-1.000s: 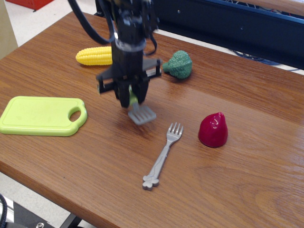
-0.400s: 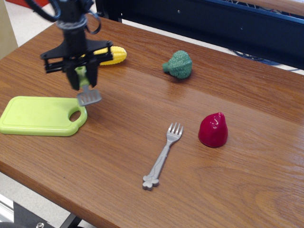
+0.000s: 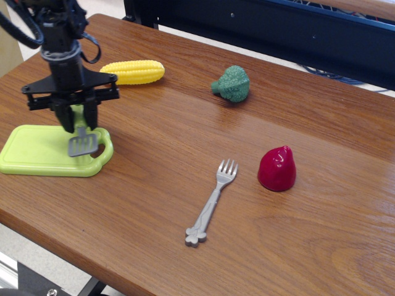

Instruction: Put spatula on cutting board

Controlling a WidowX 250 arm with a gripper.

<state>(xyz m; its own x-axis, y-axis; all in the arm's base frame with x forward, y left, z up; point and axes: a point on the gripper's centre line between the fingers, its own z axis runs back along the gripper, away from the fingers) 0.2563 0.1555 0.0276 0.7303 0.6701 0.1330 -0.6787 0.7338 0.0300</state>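
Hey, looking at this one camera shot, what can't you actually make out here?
- Spatula: the gripper covers most of its handle; whether the head touches the cutting board is unclear from this angle.
- Arm above the gripper: cut off by the top edge.
- Table: right and bottom parts cut off by the frame.

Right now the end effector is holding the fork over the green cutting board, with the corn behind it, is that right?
Not quite. The end effector holds the spatula, not the fork, which lies on the table. The rest stands: it is over the cutting board, corn behind, as observation.image shows.
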